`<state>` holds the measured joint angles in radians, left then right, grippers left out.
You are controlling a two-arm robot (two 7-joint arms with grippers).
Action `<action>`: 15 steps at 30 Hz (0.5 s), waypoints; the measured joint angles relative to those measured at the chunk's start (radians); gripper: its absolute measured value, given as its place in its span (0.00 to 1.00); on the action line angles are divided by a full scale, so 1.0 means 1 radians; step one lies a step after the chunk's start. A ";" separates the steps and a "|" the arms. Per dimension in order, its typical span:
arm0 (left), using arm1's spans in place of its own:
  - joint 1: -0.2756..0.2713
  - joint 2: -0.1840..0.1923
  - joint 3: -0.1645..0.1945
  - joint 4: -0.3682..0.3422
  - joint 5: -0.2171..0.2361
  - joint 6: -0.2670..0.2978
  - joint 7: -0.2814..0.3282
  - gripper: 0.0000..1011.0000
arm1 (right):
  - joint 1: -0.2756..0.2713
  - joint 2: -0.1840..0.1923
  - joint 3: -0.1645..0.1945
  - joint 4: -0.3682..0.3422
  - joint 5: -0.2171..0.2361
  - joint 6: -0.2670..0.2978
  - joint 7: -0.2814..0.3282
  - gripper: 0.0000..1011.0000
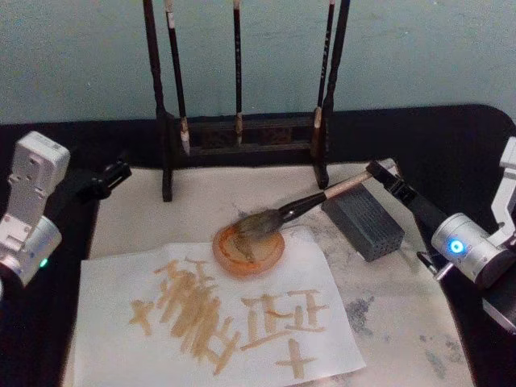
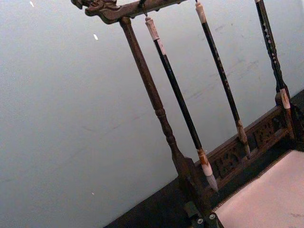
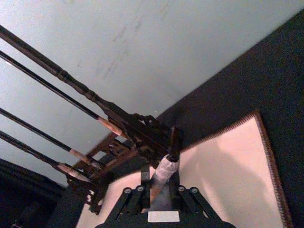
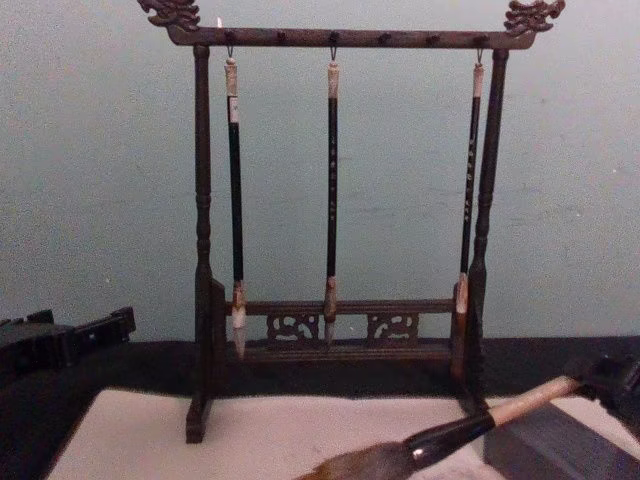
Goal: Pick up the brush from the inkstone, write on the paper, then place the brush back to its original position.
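The right gripper clamps the brush handle above the inkstone; bristles sit in the orange dish. The rack with 3 slim brushes stands behind. The left gripper is parked at the mat's left edge, its fingers' state unclear.

brush slanted | right gripper grips handle | rack behind

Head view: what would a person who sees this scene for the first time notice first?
Probably the orange strokes on the white paper in the foreground. Next, the large brush, its bristles in a round orange dish and its handle held by the right gripper above the grey inkstone. Behind stands a dark wooden rack with three slim hanging brushes.
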<state>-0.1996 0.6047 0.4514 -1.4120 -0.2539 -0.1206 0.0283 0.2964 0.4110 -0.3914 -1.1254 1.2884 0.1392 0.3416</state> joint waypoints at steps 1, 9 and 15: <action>0.000 0.000 0.000 0.000 0.000 0.000 0.000 0.99 | -0.002 0.000 -0.001 0.001 -0.001 0.000 -0.001 0.22; 0.000 0.000 0.000 0.000 0.000 0.000 0.000 0.99 | -0.002 0.000 -0.001 0.003 -0.003 0.003 -0.006 0.46; 0.000 0.000 0.000 0.000 0.000 0.000 0.000 0.99 | -0.012 0.009 0.001 -0.022 -0.010 0.006 -0.024 0.68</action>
<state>-0.1995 0.6047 0.4514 -1.4120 -0.2539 -0.1205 0.0283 0.2844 0.4196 -0.3900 -1.1474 1.2787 0.1448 0.3176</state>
